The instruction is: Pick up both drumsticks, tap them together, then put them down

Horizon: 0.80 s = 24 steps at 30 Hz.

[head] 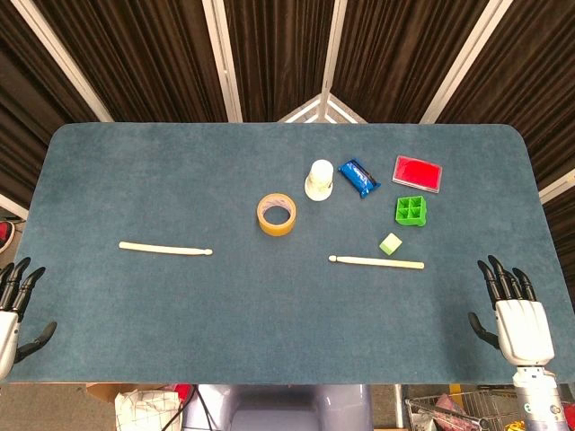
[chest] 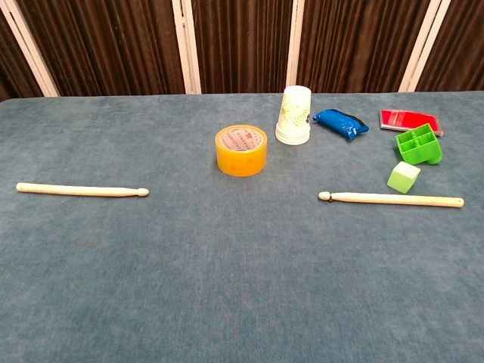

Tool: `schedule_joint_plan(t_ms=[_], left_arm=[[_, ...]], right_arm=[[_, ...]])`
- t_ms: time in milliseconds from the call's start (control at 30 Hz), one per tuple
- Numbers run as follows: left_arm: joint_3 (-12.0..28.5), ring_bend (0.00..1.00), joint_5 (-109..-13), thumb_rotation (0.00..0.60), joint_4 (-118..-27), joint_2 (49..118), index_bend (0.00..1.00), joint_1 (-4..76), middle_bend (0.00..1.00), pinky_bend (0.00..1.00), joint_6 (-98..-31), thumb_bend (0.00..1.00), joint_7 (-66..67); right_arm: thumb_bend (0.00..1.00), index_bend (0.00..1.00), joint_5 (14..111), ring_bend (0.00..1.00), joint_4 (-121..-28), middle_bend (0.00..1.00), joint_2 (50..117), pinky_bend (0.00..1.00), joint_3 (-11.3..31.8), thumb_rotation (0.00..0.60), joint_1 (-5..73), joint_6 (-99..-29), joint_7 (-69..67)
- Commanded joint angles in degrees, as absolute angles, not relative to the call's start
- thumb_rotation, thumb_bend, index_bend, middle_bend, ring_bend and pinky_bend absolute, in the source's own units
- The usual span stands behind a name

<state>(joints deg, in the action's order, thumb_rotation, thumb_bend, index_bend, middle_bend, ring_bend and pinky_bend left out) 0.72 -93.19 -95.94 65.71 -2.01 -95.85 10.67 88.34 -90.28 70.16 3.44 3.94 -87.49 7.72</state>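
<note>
Two pale wooden drumsticks lie flat on the blue table, tips pointing toward each other. The left drumstick (head: 165, 248) (chest: 82, 190) is on the left half, the right drumstick (head: 375, 262) (chest: 390, 199) on the right half. My left hand (head: 13, 310) is at the table's near left corner, fingers spread, holding nothing, well left of its stick. At the near right corner my right hand (head: 512, 314) is also open, fingers apart, right of and nearer than its stick. Neither hand shows in the chest view.
A yellow tape roll (head: 277, 214) (chest: 241, 150) sits mid-table. Behind the right drumstick are a white paper cup (head: 319, 180) (chest: 293, 114), a blue packet (head: 358, 177) (chest: 340, 123), a red box (head: 418, 172) (chest: 411, 120), a green compartment tray (head: 411, 210) (chest: 418, 144) and a small light green cube (head: 390, 243) (chest: 403, 176).
</note>
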Motion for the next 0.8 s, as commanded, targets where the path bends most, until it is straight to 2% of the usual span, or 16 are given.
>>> schedule_joint_plan(t_ms=[33, 433, 800], left_arm=[[0.71, 0.00, -93.21, 0.600, -95.91, 65.70, 0.12, -2.04, 0.00, 0.07, -95.86, 0.35, 10.62], [0.75, 0.00, -93.59, 0.600, -96.07, 65.68, 0.12, -2.38, 0.00, 0.07, -96.57, 0.35, 10.40], [0.85, 0.00, -93.24, 0.600, -95.97, 65.53, 0.12, -2.52, 0.00, 0.07, -96.49, 0.35, 10.30]], right_arm=[[0.34, 0.07, 88.32, 0.18, -90.34, 0.06, 70.15, 0.11, 3.45, 0.600, 3.91, -87.53, 7.66], [0.34, 0.07, 88.38, 0.18, -91.35, 0.06, 69.68, 0.11, 3.21, 0.600, 3.83, -87.26, 6.68], [0.34, 0.20, 89.27, 0.21, -91.43, 0.21, 70.60, 0.11, 2.86, 0.600, 4.38, -86.57, 4.45]])
